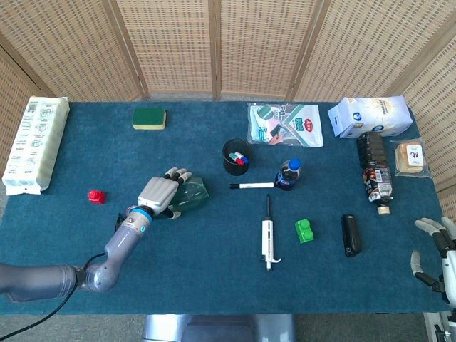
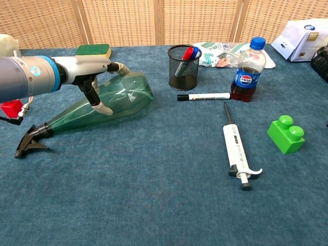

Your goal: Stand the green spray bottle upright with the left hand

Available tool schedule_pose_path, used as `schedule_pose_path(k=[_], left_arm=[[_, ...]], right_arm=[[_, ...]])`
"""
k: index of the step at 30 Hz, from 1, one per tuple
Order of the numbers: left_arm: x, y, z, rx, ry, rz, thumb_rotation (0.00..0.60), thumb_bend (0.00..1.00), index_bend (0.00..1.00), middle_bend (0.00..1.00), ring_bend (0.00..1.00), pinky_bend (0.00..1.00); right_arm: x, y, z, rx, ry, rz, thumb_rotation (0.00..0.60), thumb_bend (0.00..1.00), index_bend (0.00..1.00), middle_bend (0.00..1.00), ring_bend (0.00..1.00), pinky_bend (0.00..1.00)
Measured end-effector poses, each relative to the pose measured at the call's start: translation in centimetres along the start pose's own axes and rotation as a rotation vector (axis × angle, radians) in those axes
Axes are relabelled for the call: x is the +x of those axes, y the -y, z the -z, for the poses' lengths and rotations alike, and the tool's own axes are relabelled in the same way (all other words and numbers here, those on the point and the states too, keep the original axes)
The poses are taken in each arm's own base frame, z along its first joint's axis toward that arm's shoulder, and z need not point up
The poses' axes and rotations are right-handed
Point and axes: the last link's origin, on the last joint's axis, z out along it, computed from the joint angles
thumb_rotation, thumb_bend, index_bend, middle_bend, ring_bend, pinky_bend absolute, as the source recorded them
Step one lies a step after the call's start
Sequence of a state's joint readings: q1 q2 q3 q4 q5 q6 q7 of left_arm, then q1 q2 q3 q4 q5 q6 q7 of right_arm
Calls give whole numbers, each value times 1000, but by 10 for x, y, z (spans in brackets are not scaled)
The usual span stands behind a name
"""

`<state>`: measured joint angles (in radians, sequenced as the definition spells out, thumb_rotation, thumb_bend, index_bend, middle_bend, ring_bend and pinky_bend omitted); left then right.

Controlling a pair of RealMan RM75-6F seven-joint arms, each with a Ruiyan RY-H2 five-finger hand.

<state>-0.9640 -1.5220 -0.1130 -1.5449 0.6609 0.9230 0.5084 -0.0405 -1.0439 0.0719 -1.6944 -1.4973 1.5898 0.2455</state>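
The green spray bottle (image 2: 123, 97) lies on its side on the blue table cloth, wide base toward the pen cup and black trigger nozzle (image 2: 28, 143) pointing to the left. My left hand (image 2: 95, 72) grips its body, thumb on the near side and fingers (image 2: 120, 67) over the far side. From the head view the left hand (image 1: 160, 193) covers most of the bottle (image 1: 194, 192). My right hand (image 1: 434, 249) hangs off the table's right front corner, fingers spread and holding nothing.
A black mesh pen cup (image 2: 184, 66) stands just right of the bottle's base. A marker (image 2: 203, 96), a cola bottle (image 2: 248, 69), a pipette (image 2: 237, 151) and a green brick (image 2: 286, 134) lie further right. A red brick (image 2: 11, 108) and a green sponge (image 2: 93, 50) are at the left.
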Motion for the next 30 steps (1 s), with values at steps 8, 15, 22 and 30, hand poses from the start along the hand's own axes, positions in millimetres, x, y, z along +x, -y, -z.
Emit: schedule_pose_path(k=[8,15,22,30], left_arm=[[-4,7,-1,48,-52,16,600,345,458,405,439,725],[11,21,-1,119,-93,149,600,349,459,408,454,755],[26,39,6,224,-91,287,600,354,440,407,443,826],[33,62,14,412,-17,520,600,362,401,395,410,832]], right_arm=[[3,1,2,9,-11,-12,600,561,218,220,60,141],[1,1,3,12,-4,-18,600,563,218,219,60,141],[-3,0,2,18,14,-25,600,563,217,220,59,141],[-8,-2,-1,22,37,-36,600,565,216,219,60,141]])
